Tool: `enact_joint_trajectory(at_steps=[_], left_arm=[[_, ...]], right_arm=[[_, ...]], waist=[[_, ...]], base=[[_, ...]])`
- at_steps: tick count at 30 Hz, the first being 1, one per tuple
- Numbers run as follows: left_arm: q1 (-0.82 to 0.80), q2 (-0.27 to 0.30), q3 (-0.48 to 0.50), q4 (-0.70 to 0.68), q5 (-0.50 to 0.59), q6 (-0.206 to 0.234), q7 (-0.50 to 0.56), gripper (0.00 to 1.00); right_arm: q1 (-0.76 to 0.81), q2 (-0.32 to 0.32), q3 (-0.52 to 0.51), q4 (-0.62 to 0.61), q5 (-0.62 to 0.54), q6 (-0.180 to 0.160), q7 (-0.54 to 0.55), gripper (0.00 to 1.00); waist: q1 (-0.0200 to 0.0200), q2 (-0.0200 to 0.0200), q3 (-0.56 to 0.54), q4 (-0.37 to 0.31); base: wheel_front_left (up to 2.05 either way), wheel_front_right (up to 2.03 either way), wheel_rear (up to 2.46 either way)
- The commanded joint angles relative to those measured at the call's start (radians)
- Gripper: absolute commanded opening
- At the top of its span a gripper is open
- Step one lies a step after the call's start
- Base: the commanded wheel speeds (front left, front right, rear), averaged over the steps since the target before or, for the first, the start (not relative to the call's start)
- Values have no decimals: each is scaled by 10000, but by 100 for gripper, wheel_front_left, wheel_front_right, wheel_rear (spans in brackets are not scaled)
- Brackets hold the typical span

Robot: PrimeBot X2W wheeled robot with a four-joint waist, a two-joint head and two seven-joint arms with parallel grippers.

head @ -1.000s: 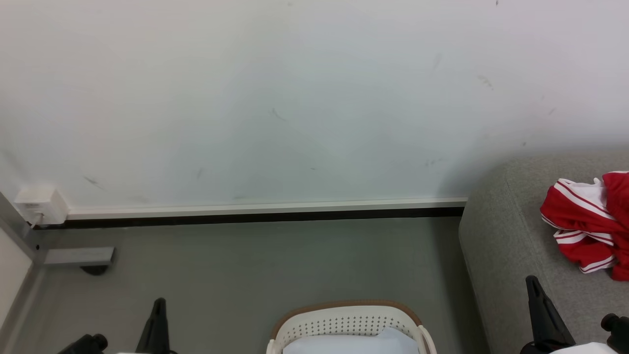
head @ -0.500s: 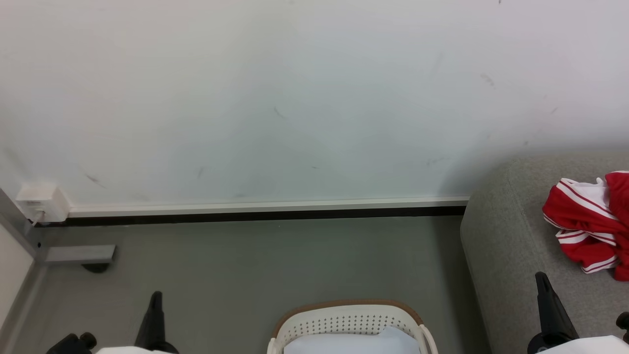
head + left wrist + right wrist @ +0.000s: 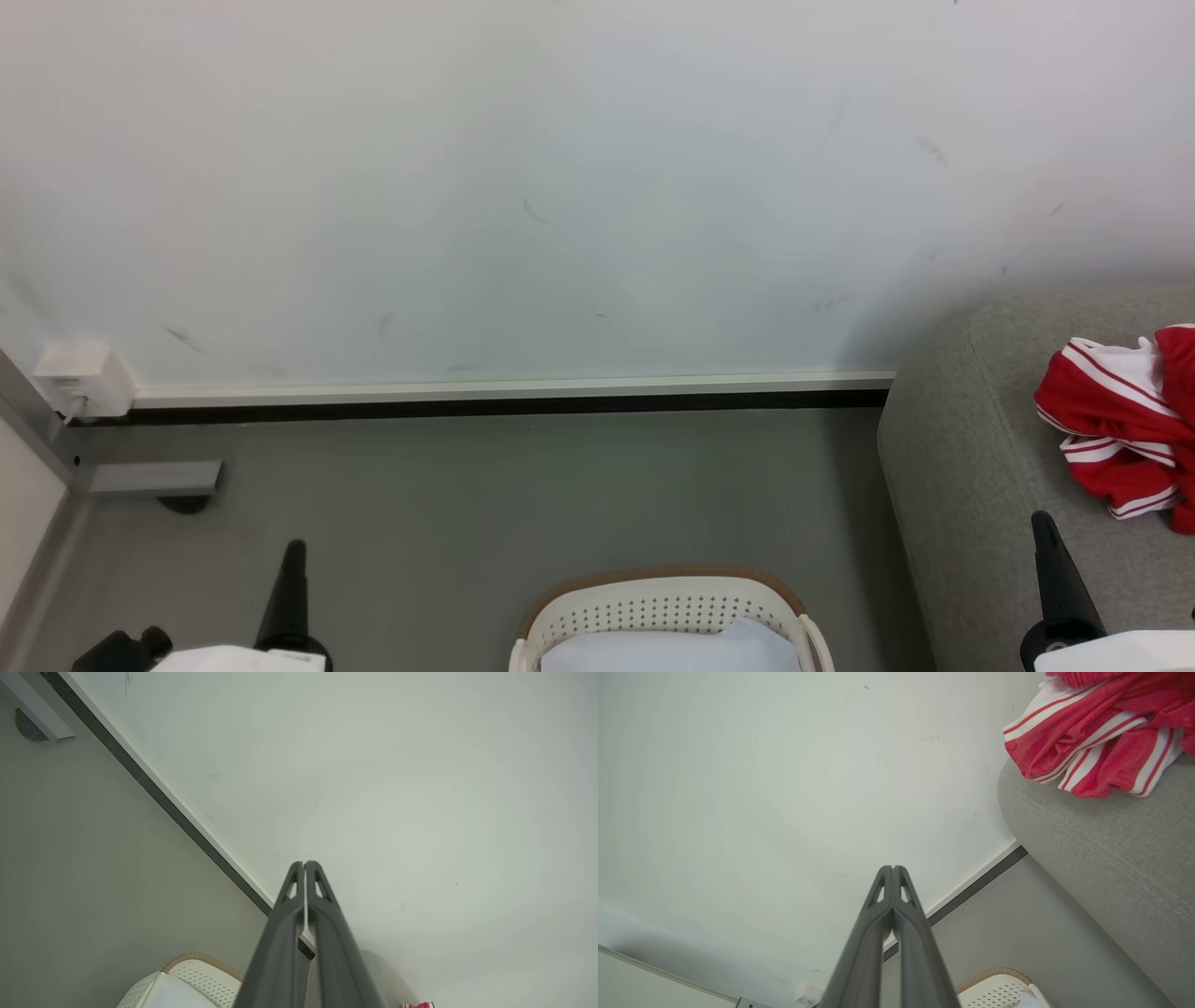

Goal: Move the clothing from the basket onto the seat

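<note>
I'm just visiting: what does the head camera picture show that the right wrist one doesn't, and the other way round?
The head view adds the left end effector, shut, at the lower left, and a look down into the oval white plastic basket with a tan rim, where a plain pale white-blue cloth lies. The right wrist view adds a close look along the right end effector, its two dark fingers pressed together. Both share the bright red garment with white stripes lying on the light grey fabric sofa, the basket's rim and the white wall.

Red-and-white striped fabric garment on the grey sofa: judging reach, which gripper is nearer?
Right. The right gripper is by the sofa, close to the garment; the left gripper is farther off, past the white perforated basket.
</note>
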Motion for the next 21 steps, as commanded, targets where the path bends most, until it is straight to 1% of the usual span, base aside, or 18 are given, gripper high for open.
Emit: enact_joint_trajectory(at_steps=[1,11,21], left_arm=[[-225,82,40,-154,-313,9,77,0],[-296,88,99,-264,-1398,-1,367,0],[-336,94,149,-356,-2248,-10,613,0]], right_arm=[[-275,-24,-107,-60,276,-8,55,0],[-328,32,-272,-32,1283,-10,294,0],[-398,72,-412,-13,2108,-11,476,0]], waist=[[-1,-1,3,3],[-1,-1,34,33],[-1,-1,61,60]], base=[[0,0,0],[0,0,0],[0,0,0]])
